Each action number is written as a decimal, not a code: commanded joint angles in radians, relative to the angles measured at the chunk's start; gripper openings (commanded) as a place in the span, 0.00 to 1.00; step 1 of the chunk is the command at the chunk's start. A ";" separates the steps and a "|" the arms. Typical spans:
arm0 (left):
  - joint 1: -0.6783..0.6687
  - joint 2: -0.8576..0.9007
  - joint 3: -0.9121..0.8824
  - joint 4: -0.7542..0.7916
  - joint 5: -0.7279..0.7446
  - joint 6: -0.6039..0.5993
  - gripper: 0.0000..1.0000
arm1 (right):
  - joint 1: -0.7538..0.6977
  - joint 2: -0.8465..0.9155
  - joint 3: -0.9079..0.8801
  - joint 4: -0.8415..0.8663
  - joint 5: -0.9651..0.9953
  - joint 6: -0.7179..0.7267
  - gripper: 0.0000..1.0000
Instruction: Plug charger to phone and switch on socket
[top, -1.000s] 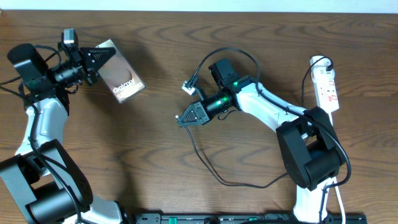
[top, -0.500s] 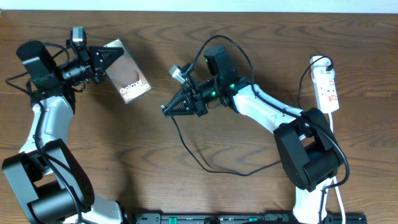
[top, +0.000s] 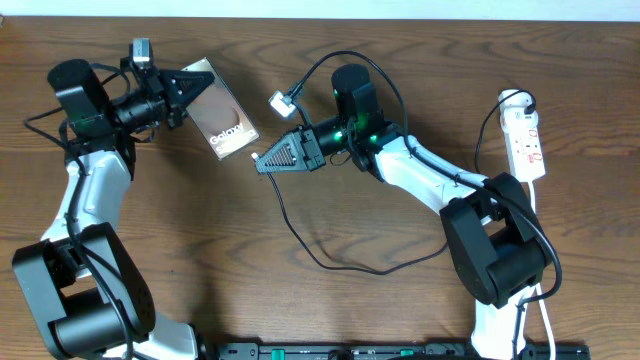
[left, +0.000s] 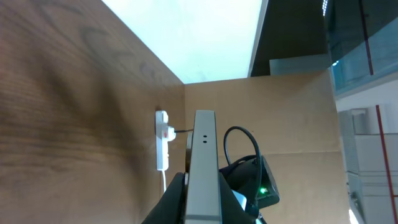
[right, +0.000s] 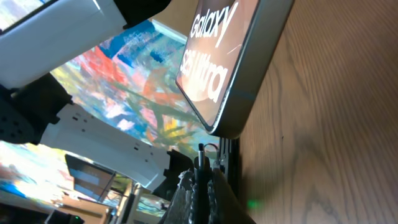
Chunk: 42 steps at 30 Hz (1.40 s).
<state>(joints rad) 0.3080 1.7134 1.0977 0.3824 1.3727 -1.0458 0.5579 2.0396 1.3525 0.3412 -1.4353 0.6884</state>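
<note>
My left gripper (top: 192, 90) is shut on one end of the bronze phone (top: 228, 125) and holds it out over the table, "Galaxy" lettering showing. My right gripper (top: 266, 160) is shut on the plug end of the charger (top: 292, 225); its tip sits just right of the phone's free end, a small gap apart. In the right wrist view the plug tip (right: 200, 153) sticks out of the jaws (right: 202, 180) just below the phone's edge (right: 231, 68). The left wrist view shows the phone (left: 202, 162) edge-on between the fingers (left: 202, 190). The white socket (top: 526, 135) lies at the far right.
The charger's black cable loops over the table in front of the right arm (top: 430, 180). A small wrist camera sits with its cable behind the right gripper. The socket also shows in the left wrist view (left: 161, 140).
The left gripper has carried the phone to the right. The right gripper has moved left and up with the plug, closing the gap to the phone's end.
</note>
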 joint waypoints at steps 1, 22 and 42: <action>-0.011 -0.002 0.005 0.044 -0.006 0.006 0.07 | 0.007 0.008 0.008 0.004 0.004 0.040 0.01; -0.058 -0.002 0.005 0.047 -0.058 0.006 0.07 | 0.007 0.008 0.008 0.016 0.051 0.105 0.01; -0.050 -0.002 0.005 0.077 -0.058 0.017 0.07 | 0.006 0.008 0.008 0.067 0.028 0.138 0.01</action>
<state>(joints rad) 0.2478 1.7134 1.0977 0.4294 1.3029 -1.0458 0.5579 2.0396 1.3525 0.4023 -1.3758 0.8227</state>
